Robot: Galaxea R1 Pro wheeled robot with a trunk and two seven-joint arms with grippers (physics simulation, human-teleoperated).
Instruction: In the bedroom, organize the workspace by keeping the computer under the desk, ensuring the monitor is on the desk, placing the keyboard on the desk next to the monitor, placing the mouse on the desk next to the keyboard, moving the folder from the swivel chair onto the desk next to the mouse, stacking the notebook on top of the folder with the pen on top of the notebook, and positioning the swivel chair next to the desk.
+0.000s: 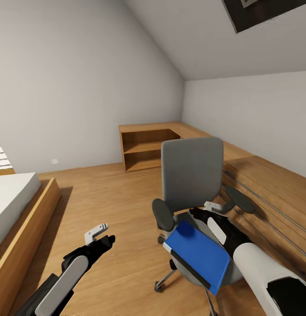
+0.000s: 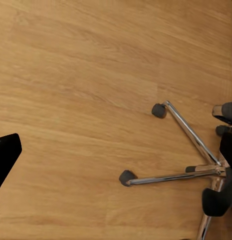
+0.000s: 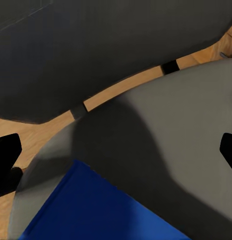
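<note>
The blue folder lies flat on the grey seat of the swivel chair, its black spine strip along the edge nearest the camera, one corner hanging past the seat's front rim. The right gripper hangs above the seat's rear, between the chair's two dark armrests, just behind the folder's far corner and not touching it. In the right wrist view its jaws stand spread wide, one dark fingertip at each side, with the grey seat and the folder's blue corner lying between and beyond them.

The left gripper hovers over the wooden floor, well apart from the chair on its left; whether its jaws are spread or pressed together I cannot tell. Beyond it, the left wrist view shows the chair's chrome star base and dark casters on the floorboards.
</note>
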